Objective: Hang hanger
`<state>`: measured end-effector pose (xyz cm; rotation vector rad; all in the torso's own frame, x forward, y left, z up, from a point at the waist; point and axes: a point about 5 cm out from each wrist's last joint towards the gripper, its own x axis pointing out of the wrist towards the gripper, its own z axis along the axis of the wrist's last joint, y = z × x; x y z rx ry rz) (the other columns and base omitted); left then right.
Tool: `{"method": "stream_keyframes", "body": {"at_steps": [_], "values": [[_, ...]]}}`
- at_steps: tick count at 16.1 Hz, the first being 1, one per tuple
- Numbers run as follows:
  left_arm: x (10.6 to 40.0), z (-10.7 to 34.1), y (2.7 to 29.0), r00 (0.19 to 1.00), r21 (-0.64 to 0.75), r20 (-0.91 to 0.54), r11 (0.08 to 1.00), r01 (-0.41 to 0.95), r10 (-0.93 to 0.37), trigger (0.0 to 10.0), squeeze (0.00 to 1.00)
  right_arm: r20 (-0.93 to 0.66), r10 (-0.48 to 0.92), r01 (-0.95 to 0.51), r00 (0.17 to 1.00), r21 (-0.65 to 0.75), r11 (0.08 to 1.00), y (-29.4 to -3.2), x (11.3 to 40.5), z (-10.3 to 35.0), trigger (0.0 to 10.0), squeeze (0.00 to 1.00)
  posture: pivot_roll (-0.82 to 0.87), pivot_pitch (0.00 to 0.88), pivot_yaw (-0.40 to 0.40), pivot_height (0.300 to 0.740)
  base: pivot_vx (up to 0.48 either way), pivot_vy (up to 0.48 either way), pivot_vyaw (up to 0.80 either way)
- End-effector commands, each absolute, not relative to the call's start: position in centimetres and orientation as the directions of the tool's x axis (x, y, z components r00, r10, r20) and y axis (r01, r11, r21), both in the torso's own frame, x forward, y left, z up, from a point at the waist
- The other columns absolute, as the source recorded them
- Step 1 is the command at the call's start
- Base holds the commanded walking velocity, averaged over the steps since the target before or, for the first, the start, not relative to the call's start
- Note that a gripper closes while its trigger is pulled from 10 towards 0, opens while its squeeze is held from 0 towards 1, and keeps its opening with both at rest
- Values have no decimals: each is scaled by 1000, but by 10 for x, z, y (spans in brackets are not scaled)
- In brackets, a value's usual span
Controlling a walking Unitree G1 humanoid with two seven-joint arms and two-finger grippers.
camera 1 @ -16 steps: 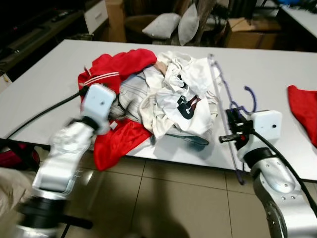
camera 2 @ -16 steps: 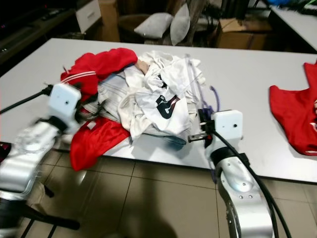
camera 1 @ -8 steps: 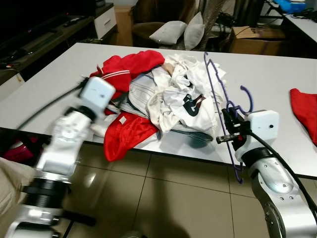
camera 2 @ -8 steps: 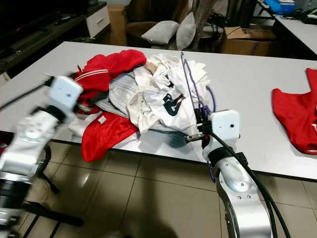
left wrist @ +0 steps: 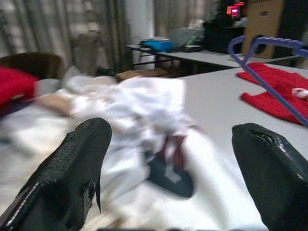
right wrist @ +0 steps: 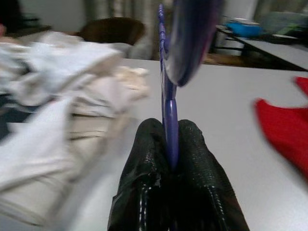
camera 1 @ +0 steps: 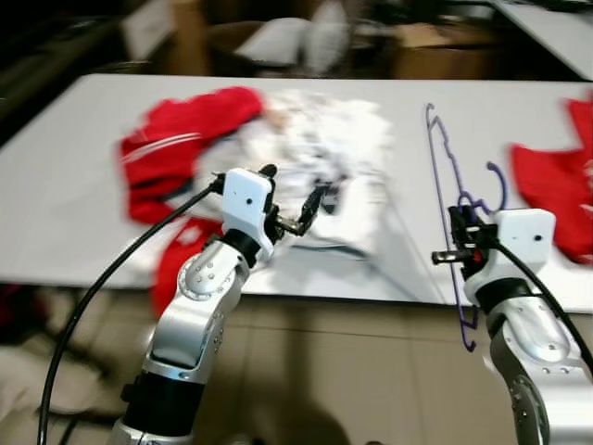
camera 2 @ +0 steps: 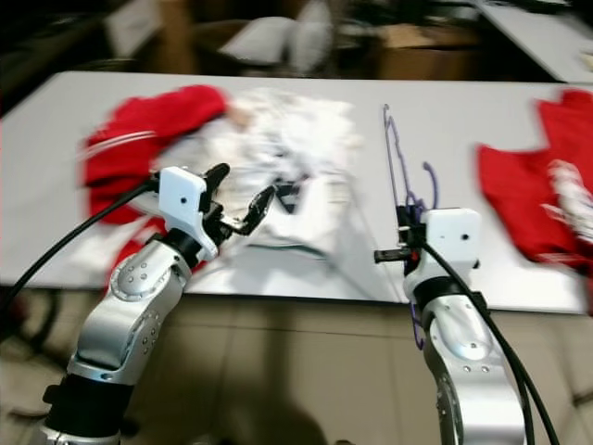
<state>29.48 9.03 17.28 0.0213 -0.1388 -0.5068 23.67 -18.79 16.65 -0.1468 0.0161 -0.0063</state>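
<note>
My right claw point(camera 1: 456, 243) grips the purple hanger point(camera 1: 443, 162) upright above the tabletop point(camera 1: 56, 176) while my left claw point(camera 1: 295, 202) spreads wide toward the clothes point(camera 1: 315, 153), seemingly readying a garment.

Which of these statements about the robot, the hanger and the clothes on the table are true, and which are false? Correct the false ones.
1. The right hand is shut on the purple hanger. True.
2. The left hand grips a white garment. False: its fingers are open and hold nothing, over the heap of clothes.
3. A red garment lies apart on the white table, on the robot's right. True.
4. The hanger lies flat under the heap. False: it stands upright beside it.
</note>
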Motion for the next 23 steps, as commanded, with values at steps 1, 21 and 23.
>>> {"method": "stream_keyframes", "body": {"at_steps": [1, 21, 23], "values": [[295, 174, 90, 876, 83, 125, 884, 460, -467, 10000, 0, -27, -21, 17, 999, -147, 989, -192, 234, 167, 10000, 0, 27, 0, 42, 740, 0, -480, 0], [296, 162, 114, 925, 139, 26, 918, 371, -378, 10000, 0, -72, -5, 0, 997, -74, 997, -189, 228, 157, 10000, 0, 51, 0, 53, 740, 40, 60, -266], [295, 162, 109, 912, 153, 45, 905, 397, -407, 10000, 0, -71, -7, 0, 997, -93, 996, -195, 229, 157, 10000, 0, 48, 0, 52, 740, 0, 0, 0]]}}
